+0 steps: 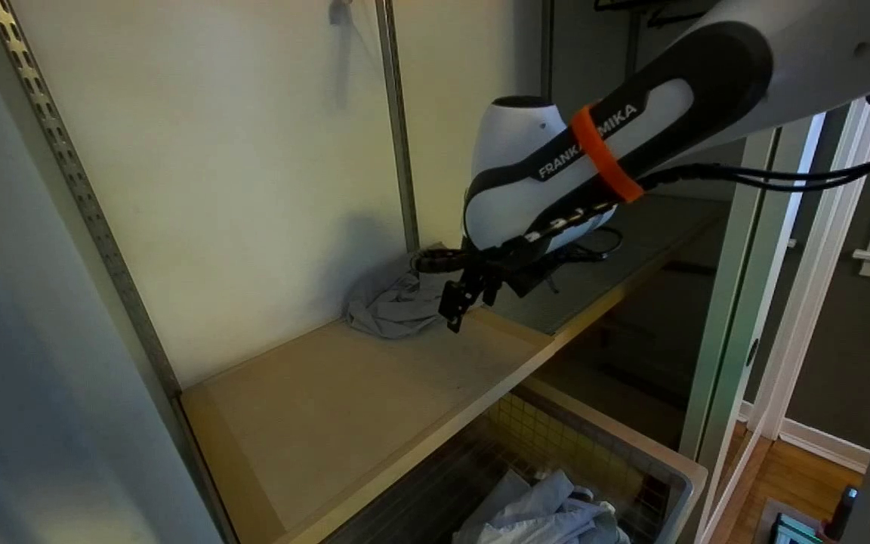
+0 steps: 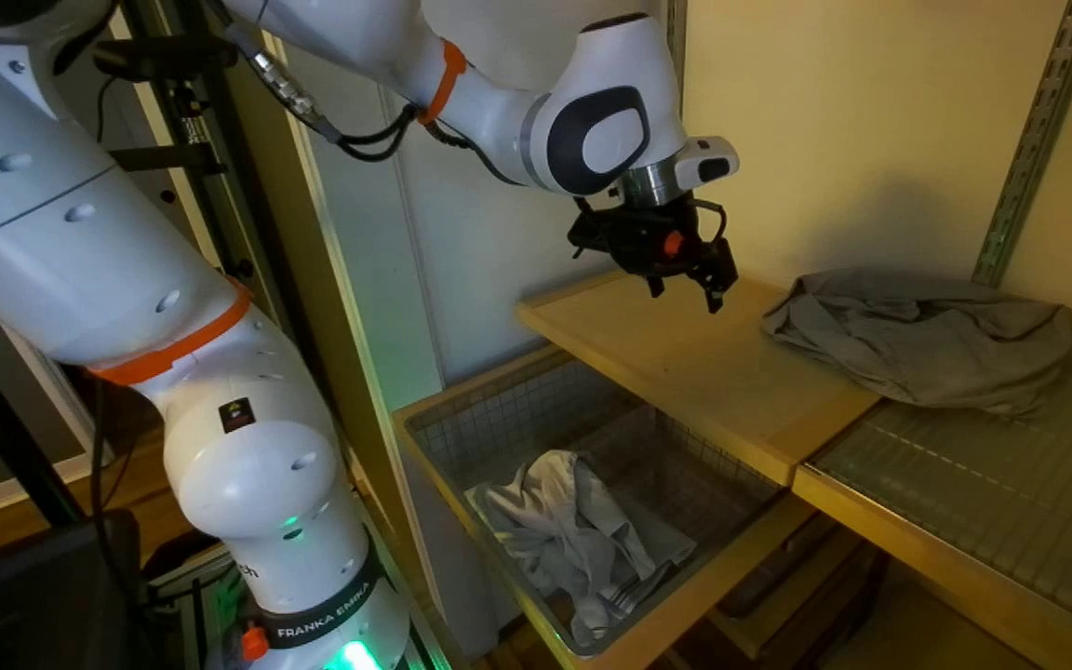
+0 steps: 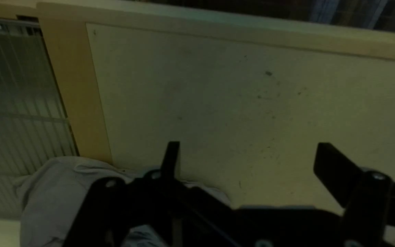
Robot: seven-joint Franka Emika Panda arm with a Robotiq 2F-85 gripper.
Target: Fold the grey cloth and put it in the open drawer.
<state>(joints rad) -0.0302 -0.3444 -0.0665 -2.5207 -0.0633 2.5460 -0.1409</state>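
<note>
The grey cloth (image 1: 393, 308) lies crumpled on the wooden shelf, against the back wall. It also shows in an exterior view (image 2: 927, 340) and at the lower left of the wrist view (image 3: 57, 195), partly behind the gripper. My gripper (image 1: 473, 313) is open and empty above the wooden shelf; it also shows in an exterior view (image 2: 685, 298). In the wrist view its two fingers (image 3: 249, 143) stand wide apart with bare shelf between them. The cloth is beside the gripper, not between the fingers. The open drawer (image 2: 708, 582) is below the shelf; it also shows in an exterior view (image 1: 616, 425).
Crumpled light grey cloth (image 2: 564, 521) lies in the drawer. The wooden shelf (image 1: 329, 408) has a raised front edge above the drawer. A wire shelf (image 2: 983, 484) adjoins it. A metal wall rail (image 2: 1038, 140) stands behind the cloth. A side wall (image 1: 65, 340) bounds the closet.
</note>
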